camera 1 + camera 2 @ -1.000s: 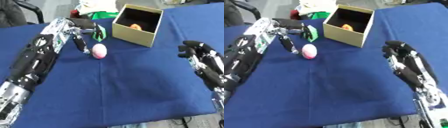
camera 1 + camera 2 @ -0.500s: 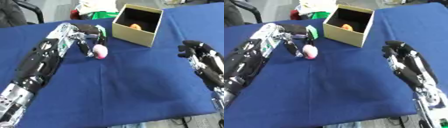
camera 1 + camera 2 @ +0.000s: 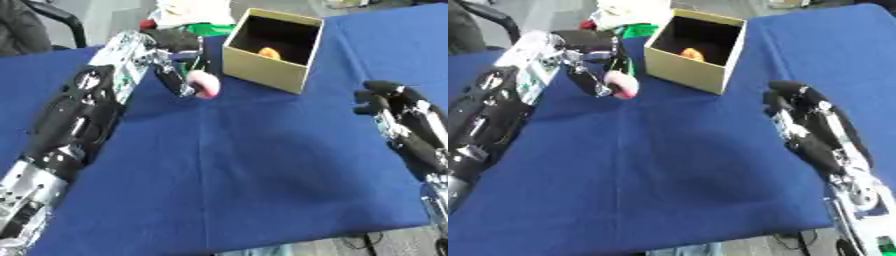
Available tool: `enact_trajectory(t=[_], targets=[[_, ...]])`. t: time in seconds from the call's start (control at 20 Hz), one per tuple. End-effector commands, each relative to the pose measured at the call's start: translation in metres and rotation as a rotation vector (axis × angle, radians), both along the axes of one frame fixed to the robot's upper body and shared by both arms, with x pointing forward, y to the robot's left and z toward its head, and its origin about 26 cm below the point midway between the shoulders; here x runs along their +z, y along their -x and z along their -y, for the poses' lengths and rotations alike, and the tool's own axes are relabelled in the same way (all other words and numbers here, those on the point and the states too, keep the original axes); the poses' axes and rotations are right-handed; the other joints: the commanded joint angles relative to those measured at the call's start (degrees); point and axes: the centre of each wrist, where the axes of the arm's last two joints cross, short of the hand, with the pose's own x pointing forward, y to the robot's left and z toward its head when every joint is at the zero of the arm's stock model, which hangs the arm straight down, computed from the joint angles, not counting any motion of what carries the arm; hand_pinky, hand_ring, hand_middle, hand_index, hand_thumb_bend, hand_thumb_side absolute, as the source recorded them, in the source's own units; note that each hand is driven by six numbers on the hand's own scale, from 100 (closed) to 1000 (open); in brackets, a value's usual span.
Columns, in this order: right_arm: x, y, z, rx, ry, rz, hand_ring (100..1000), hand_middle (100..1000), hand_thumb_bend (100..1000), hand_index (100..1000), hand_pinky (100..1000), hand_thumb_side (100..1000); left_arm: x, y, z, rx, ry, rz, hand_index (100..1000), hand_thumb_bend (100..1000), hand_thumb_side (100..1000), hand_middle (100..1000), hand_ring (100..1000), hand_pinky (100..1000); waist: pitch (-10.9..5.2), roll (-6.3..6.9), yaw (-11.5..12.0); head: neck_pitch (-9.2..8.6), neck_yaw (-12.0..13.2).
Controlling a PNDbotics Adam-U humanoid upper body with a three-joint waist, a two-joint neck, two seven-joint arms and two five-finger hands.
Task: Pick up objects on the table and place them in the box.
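Pickup is under way: the left hand [image 3: 175, 47] is curling its fingers and thumb around the pink ball [image 3: 204, 83], which is held just above the blue cloth [image 3: 254, 170], left of the box [image 3: 262, 75]. Next, I judge, it needs lifting over the rim. The box is already holding an orange thing [image 3: 269, 52]. The right hand [image 3: 798, 107] is idling, fingers curled, empty.

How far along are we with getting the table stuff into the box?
Done: one orange object already lies inside the box. In hand: the left hand is at the pink egg-shaped object, fingers curled beside it, holding it just above the cloth. Left: that pink object isn't in the box, and something green sits behind the hand. The right hand idles at the right.
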Motion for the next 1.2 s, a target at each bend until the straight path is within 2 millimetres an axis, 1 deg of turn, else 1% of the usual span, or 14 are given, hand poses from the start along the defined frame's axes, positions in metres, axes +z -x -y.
enact_trajectory(t=[0.05,0.15,0.25,0.35,0.4,0.5,0.75,0.95,1.1,1.15,1.2], targets=[[0.006,-0.001,0.002,-0.001,0.008,0.019,832,615,100,796,740,447,0.040,0.003,-0.003,0.022,0.019,0.110,614,230,100,457,475,679,-1.19,-0.17,-0.14,0.38,-0.08],[0.006,-0.001,0.001,0.002,0.009,0.019,832,615,100,796,740,447,0.050,0.003,0.003,0.036,0.036,0.150,618,241,100,460,478,679,-1.22,-0.12,-0.34,0.32,-0.03],[0.007,-0.001,0.000,0.008,0.010,0.020,832,615,100,796,740,447,0.055,0.001,0.011,0.052,0.052,0.183,625,252,100,465,483,683,-1.21,-0.11,-0.73,0.17,0.11],[0.008,-0.001,-0.001,0.015,0.011,0.023,832,614,100,796,740,446,0.057,-0.002,0.020,0.064,0.064,0.214,629,260,100,468,486,686,-1.12,-0.08,-1.30,0.02,0.30],[0.008,-0.001,-0.002,0.019,0.012,0.024,832,614,100,796,740,446,0.058,-0.003,0.025,0.071,0.071,0.231,635,279,100,472,491,689,-1.05,-0.02,-1.63,-0.08,0.49],[0.009,-0.002,-0.003,0.030,0.015,0.026,833,614,100,796,740,447,0.056,-0.006,0.035,0.086,0.086,0.262,641,292,103,478,499,687,-0.87,0.15,-2.34,-0.33,0.94],[0.012,-0.003,-0.009,0.062,0.021,0.033,833,614,100,796,740,447,0.045,-0.013,0.060,0.124,0.168,0.338,658,325,129,487,513,675,-0.38,0.55,-4.35,-0.97,1.96],[0.014,-0.003,-0.011,0.074,0.022,0.036,833,614,100,796,741,447,0.028,-0.017,0.072,0.169,0.209,0.375,687,347,138,509,534,670,-0.08,0.71,-5.56,-1.27,2.44],[0.015,-0.004,-0.012,0.077,0.022,0.038,833,614,100,796,741,447,0.014,-0.020,0.075,0.206,0.217,0.387,749,379,166,549,561,677,0.06,0.73,-6.11,-1.46,2.58],[0.015,-0.004,-0.012,0.077,0.021,0.038,833,614,100,796,741,446,0.010,-0.020,0.075,0.213,0.220,0.390,785,417,197,577,577,686,0.08,0.71,-6.23,-1.50,2.56],[0.015,-0.004,-0.012,0.076,0.020,0.038,832,614,100,796,741,446,0.008,-0.021,0.075,0.219,0.221,0.394,830,448,214,624,590,692,0.08,0.69,-6.31,-1.52,2.54]])
